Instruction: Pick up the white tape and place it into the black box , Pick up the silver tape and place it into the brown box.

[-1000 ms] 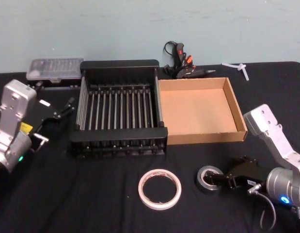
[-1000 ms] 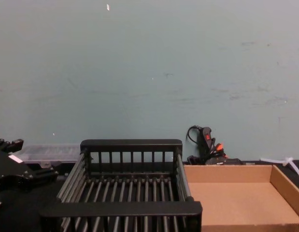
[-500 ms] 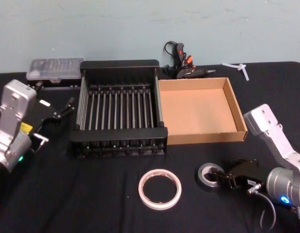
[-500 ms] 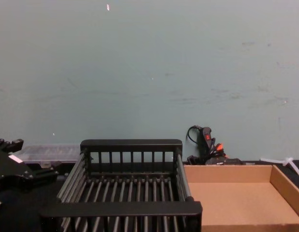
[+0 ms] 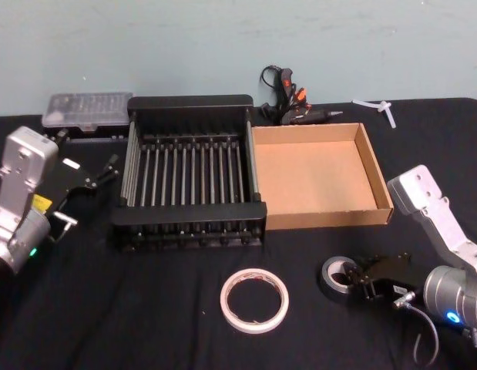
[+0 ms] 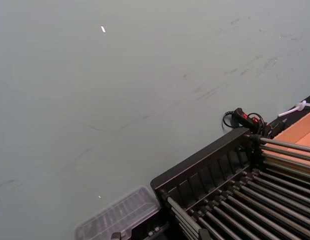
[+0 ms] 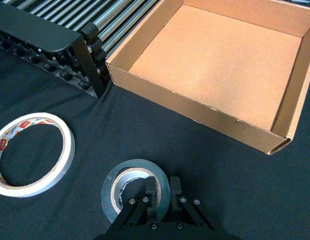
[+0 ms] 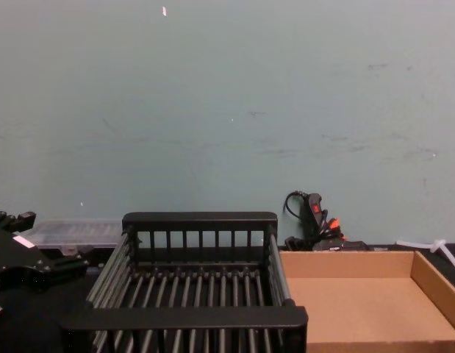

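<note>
Two tape rolls, two boxes. The white tape [image 5: 253,300] lies flat on the near table, before the black box [image 5: 190,220]. The silver tape [image 5: 340,277] lies right of it, near the brown box [image 5: 322,217]. Right gripper [image 7: 160,189]: fingers clamped across the silver tape's wall. Left gripper [image 5: 95,179]: parked far left; fingers fully open.

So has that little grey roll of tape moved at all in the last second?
Yes. The silver tape, with the right gripper on its wall, has shifted slightly right and up toward the brown box.
</note>
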Tool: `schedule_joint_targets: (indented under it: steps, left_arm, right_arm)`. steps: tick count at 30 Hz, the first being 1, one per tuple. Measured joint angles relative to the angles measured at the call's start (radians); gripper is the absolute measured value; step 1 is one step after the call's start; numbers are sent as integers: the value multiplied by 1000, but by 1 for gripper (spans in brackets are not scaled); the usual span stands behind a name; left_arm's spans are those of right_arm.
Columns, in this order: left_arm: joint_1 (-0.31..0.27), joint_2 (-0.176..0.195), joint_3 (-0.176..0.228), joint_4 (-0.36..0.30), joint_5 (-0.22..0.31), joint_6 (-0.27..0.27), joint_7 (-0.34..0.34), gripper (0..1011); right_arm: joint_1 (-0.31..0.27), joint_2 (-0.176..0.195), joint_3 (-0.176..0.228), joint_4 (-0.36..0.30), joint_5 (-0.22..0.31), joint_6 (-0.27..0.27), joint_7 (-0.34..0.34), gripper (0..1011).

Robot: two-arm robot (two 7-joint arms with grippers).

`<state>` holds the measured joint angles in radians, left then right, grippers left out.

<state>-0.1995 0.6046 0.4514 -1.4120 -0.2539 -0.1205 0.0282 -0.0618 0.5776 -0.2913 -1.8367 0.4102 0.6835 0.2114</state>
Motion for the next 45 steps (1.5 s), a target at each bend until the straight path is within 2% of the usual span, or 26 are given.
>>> schedule_joint_targets:
  steps: [15,20,27,36,45]
  left_arm:
    - [0,0,0,0,0,0,0,1001]
    - [0,0,0,0,0,0,0,1001]
    - [0,0,0,0,0,0,0,1001]
    - [0,0,0,0,0,0,0,1001]
    - [0,0,0,0,0,0,0,1001]
  right_arm:
    - [-19,-15,48,-36,-4,-25,32,169]
    - [-20,-17,69,-55,-7,-50,34,169]
    - [1,-29,94,-62,-32,-113,26,169]
    - [46,-61,102,-25,-77,-178,11,170]
    - [121,-113,85,66,-153,-279,-9,169]
